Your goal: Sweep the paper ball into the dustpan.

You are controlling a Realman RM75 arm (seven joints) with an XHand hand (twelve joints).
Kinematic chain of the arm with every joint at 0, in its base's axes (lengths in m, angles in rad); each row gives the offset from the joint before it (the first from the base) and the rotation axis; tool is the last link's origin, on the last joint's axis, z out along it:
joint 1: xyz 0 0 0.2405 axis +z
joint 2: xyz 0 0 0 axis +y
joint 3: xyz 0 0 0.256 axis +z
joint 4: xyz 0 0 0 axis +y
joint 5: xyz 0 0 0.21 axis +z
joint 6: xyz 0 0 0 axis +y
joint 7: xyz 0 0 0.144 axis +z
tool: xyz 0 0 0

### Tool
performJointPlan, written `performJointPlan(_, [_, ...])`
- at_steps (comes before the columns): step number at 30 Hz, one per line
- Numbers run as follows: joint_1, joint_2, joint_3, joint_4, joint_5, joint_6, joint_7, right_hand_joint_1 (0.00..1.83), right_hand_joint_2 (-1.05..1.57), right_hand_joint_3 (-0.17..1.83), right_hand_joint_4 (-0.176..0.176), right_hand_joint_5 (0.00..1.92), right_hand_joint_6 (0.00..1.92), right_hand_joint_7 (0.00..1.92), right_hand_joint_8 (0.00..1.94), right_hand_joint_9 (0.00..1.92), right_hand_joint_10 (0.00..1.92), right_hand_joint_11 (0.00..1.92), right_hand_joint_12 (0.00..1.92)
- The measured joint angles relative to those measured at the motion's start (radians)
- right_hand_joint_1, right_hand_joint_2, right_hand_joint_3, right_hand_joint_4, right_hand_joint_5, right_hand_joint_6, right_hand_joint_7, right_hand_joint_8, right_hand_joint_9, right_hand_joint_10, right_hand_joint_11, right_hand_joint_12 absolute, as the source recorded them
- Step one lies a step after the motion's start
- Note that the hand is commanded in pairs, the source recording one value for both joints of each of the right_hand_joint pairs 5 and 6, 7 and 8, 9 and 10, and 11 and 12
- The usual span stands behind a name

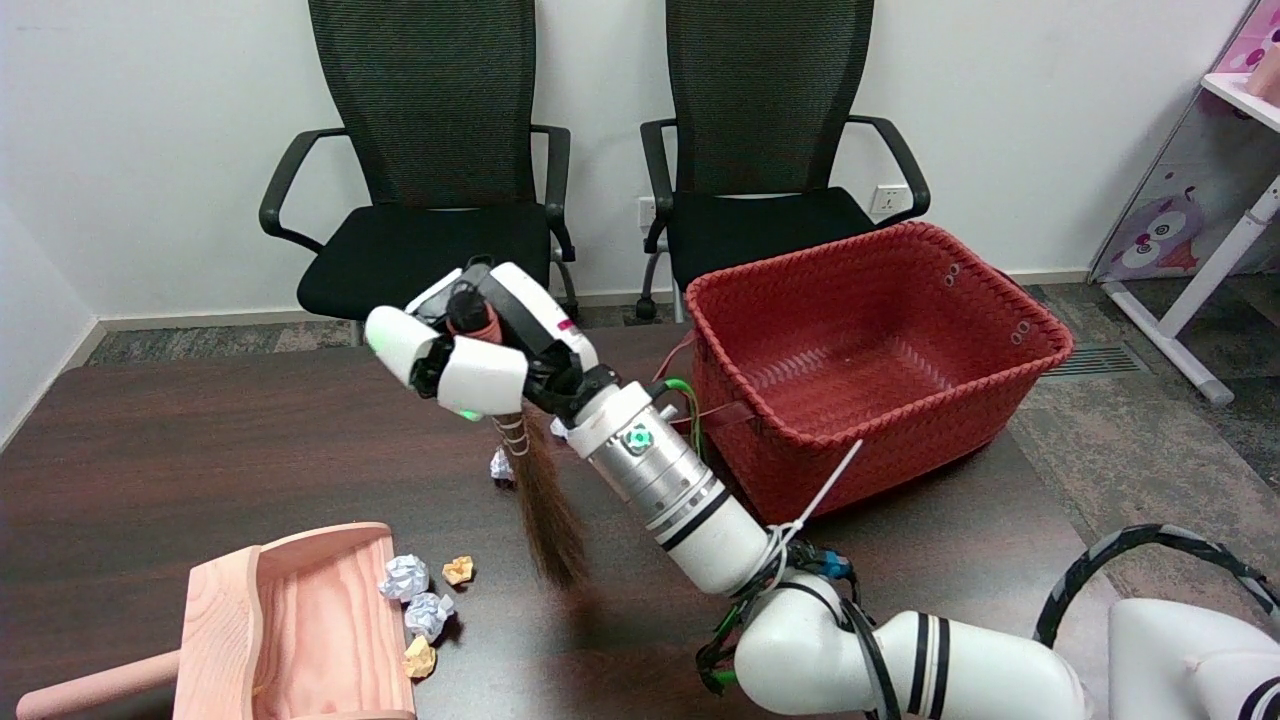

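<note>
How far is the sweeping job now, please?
Done: four paper balls lie at the dustpan's mouth, none clearly inside. In hand: the right hand grips the broom, bristles blurred. Left: two balls lie farther back beside the bristles, then all need pushing in.

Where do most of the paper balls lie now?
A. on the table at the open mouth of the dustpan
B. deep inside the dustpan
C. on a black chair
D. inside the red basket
A: four paper balls lie on the table just at the mouth of the dustpan, not in it.
</note>
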Motion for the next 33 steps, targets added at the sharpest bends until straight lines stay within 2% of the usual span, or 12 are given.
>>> performJointPlan(10, [0.002, -0.048, 0.001, 0.017, -0.034, -0.058, -0.124, 0.87, 1.41, 1.53, 0.01, 1.92, 1.92, 1.92, 1.92, 1.92, 1.92, 1.92, 1.92])
performJointPlan(27, [0.001, -0.154, -0.018, 0.102, -0.057, -0.107, -0.311, 0.88, 1.43, 1.55, 0.009, 1.92, 1.92, 1.92, 1.92, 1.92, 1.92, 1.92, 1.92])
performJointPlan(33, [-0.004, -0.199, -0.026, 0.157, -0.062, -0.132, -0.383, 0.87, 1.41, 1.62, 0.009, 1.92, 1.92, 1.92, 1.92, 1.92, 1.92, 1.92, 1.92])
